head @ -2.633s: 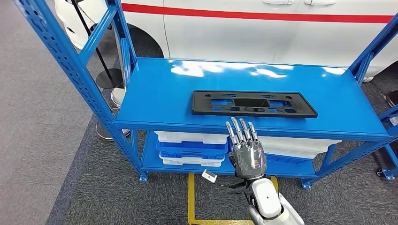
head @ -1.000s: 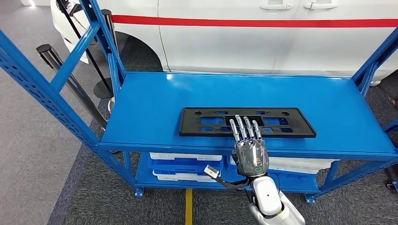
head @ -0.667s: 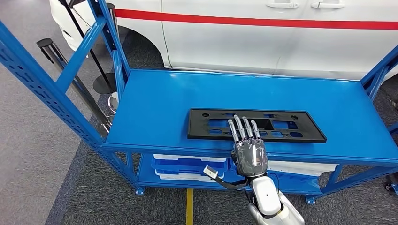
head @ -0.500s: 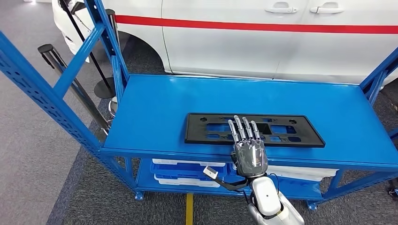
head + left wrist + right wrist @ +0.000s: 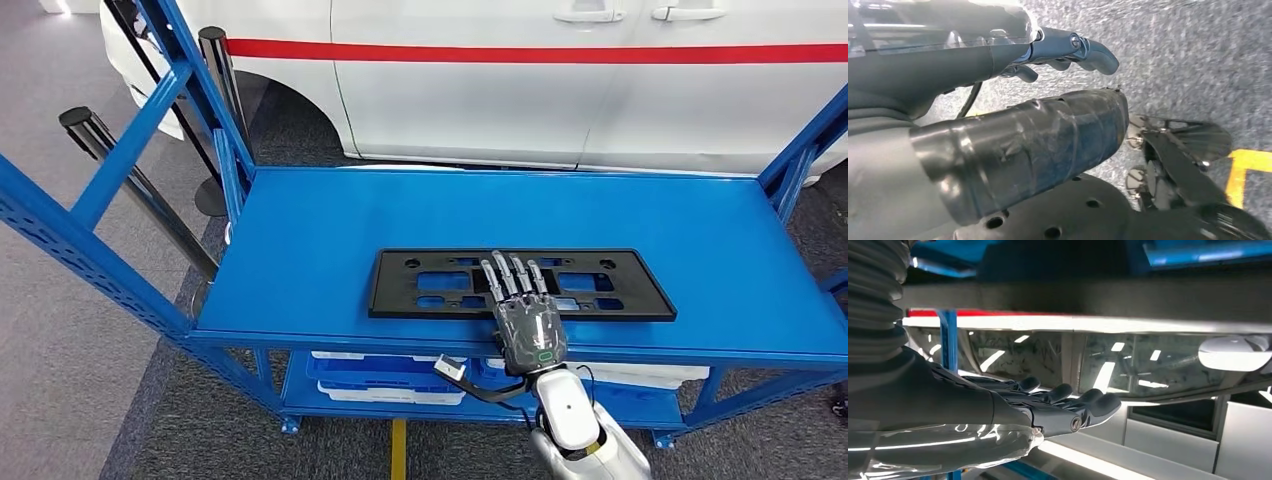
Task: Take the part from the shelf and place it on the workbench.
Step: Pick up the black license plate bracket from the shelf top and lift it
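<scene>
Left of the shelf (image 5: pixel 300 260), the grey floor, a black post (image 5: pixel 140 180) and the blue upright (image 5: pixel 90 250) sit differently in the head view than they did moments ago. The whole picture has shifted, so the camera moved, not the shelf. The left hand (image 5: pixel 1068 50) hangs over the carpet in its wrist view with its fingers held open and nothing in them.

At the centre, the part (image 5: pixel 430 285), a flat black frame with cut-outs, lies flat on the shelf's top level near the front edge, not yet lifted. It looms larger and nearer than 2.6 s ago, consistent with the robot having closed in on the shelf.

The right hand (image 5: pixel 525 320) was already over the shelf's front edge at that earlier time. Now its fingers (image 5: pixel 510 275) reach out straight over the near rail of the part, near its middle. They are spread and extended, holding nothing. Whether they touch the part cannot be told. In the right wrist view the fingers (image 5: pixel 1068 405) extend level beneath a dark edge.

Assessment: the approach looks complete and the grasp is not begun. The hand has yet to close on the near rail before any lift.

Right of the part, the shelf top is bare blue, and a white vehicle (image 5: pixel 600 90) stands behind.
</scene>
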